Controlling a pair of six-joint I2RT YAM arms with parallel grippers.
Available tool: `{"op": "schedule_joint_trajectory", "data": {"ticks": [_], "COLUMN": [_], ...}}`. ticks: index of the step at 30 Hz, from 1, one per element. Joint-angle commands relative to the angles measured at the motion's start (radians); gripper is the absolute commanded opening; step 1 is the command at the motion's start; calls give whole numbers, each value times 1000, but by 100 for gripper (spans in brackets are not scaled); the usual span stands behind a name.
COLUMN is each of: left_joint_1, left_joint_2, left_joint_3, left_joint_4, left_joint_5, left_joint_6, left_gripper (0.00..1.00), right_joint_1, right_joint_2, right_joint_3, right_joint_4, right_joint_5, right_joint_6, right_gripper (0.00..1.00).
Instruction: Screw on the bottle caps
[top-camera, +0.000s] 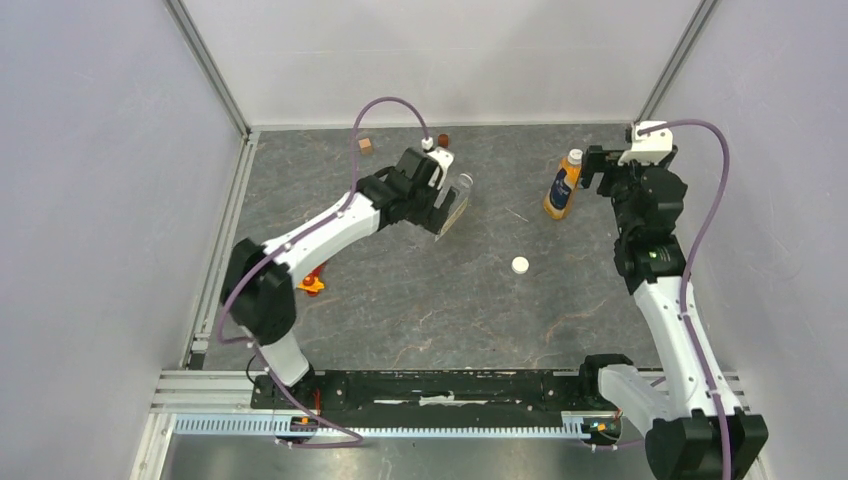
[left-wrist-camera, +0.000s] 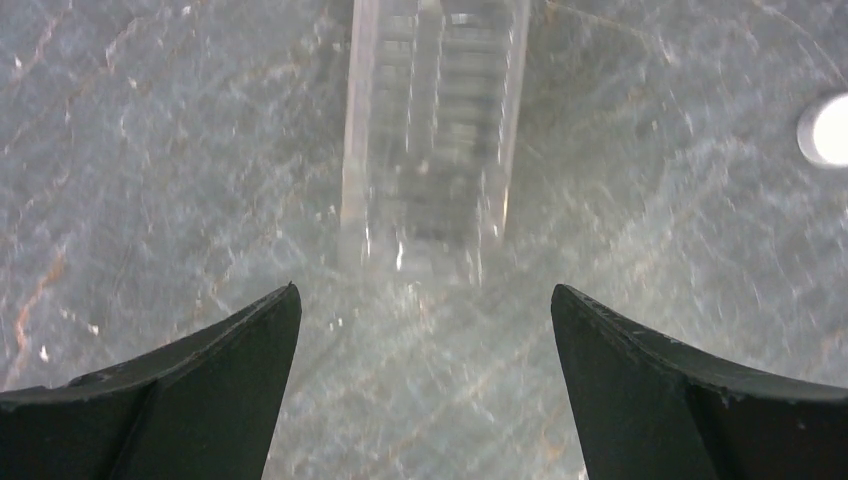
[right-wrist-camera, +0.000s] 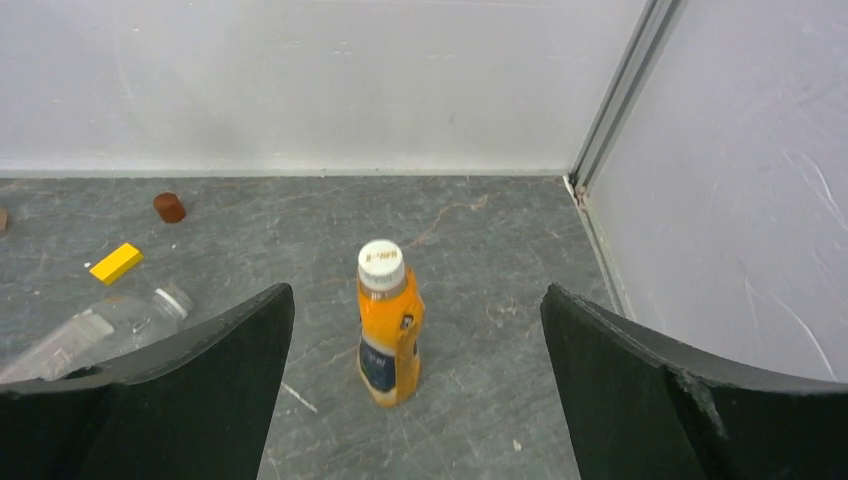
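Orange smooth plastic bottle (right-wrist-camera: 388, 335) stands upright far right, round white cap (right-wrist-camera: 381, 265) on top, before the wide-spread right gripper (right-wrist-camera: 415, 290) (no touching). Clear ribbed bottle (left-wrist-camera: 435, 150) lies beyond the spread left gripper (left-wrist-camera: 425, 289); a loose white disc cap (top-camera: 520, 265) lies in the middle.

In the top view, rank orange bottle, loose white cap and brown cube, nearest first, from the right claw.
1. orange bottle, directly in front of the right claw, back right.
2. loose white cap, table centre.
3. brown cube, back left.
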Motion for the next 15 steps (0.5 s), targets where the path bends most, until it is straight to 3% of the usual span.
{"op": "schedule_joint_trajectory", "data": {"ticks": [1,12,15], "left_joint_1": [26,46,46], "left_joint_2": [171,532,580], "left_joint_3": [200,536,569], "left_joint_4": [-37,-83,-93], "left_joint_5": [32,34,76], "left_joint_6": [48,96,98], "left_gripper": [100,100,100], "right_joint_1": [-1,9,17], "right_joint_2": [-89,-220,-234], "right_joint_3": [-62,-147,-147], "right_joint_4": [-87,-172,-197], "right_joint_5": [9,-63,-66], "right_joint_6": [38,62,54], "right_gripper": [98,98,98]}}
